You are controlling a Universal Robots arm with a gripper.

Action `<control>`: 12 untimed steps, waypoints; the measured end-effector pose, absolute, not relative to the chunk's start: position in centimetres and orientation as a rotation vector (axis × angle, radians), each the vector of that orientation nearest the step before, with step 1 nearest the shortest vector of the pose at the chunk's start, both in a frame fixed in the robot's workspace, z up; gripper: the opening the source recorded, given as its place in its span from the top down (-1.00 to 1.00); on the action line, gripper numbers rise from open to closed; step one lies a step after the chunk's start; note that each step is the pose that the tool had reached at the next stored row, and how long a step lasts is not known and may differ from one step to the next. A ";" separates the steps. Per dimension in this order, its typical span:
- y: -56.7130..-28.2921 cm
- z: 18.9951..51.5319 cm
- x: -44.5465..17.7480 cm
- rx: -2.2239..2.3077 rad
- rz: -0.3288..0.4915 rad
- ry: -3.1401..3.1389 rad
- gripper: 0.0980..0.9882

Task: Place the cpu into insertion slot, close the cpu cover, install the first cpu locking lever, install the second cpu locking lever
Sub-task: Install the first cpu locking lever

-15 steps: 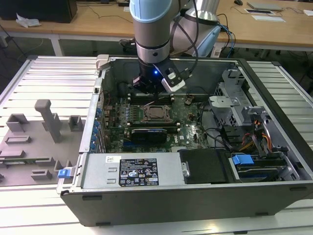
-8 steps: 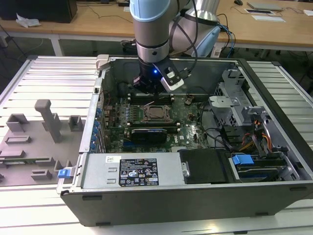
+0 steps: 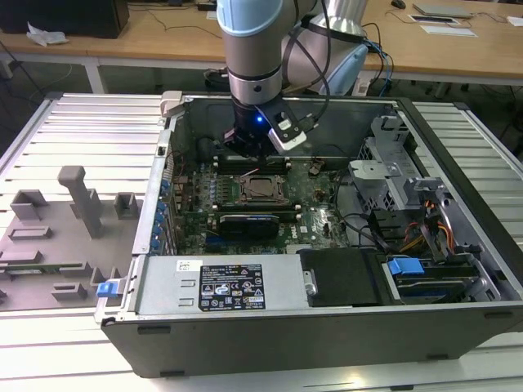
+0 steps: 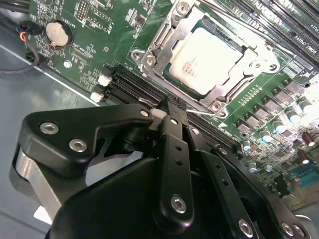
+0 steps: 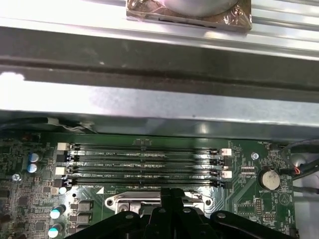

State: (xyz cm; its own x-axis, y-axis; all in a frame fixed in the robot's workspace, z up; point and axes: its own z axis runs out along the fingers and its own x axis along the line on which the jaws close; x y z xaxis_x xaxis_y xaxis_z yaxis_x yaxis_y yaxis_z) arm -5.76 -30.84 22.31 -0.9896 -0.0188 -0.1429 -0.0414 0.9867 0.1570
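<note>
Black metal made up the fingers of the robot arm's gripper point(image 4: 171, 108), and in both wrist views they stood pressed together at a narrow close; whether anything was pinched between the tips could not be told. In the exterior view the gripper point(image 3: 252, 155) hung inside the open dark grey computer case point(image 3: 327, 343), low over the green motherboard point(image 3: 323, 214) and just beside the socket.

In the second wrist view the cpu point(image 4: 207, 57), a small flat square chip with a silvery-beige metal top, lay seated in the insertion slot point(image 4: 149, 59), a square socket with a shiny metal rim. The cpu cover point(image 4: 168, 40), a thin silver frame plate with a large square window, lay down flat around the chip, whose top showed through the window. The fingertips sat at the socket's edge, between it and the long narrow black memory slots point(image 4: 132, 85). A thin bright metal rod point(image 4: 202, 112) ran along that edge beside the tips; contact with it could not be made out.

In the first wrist view the gripper point(image 5: 172, 191) covered part of the socket's rim point(image 5: 119, 201), with the four memory slots point(image 5: 144, 159) just beyond. A round silver coin battery point(image 5: 268, 178) sat near one board corner. At the exterior view's left, a grey moulded fixture tray point(image 3: 57, 237) lay beside the case.
</note>
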 end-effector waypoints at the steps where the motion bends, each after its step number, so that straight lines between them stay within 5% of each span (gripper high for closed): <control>1: -30.8 22.3 -5.8 -0.044 0.239 2.986 0.98; 12: -30.8 22.1 -5.8 -0.048 0.231 2.931 0.98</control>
State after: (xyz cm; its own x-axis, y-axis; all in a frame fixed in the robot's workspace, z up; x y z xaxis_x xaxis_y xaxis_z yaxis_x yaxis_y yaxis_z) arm -5.76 -30.80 22.07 -0.9793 -0.0164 -0.2018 -0.0479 0.9872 0.1520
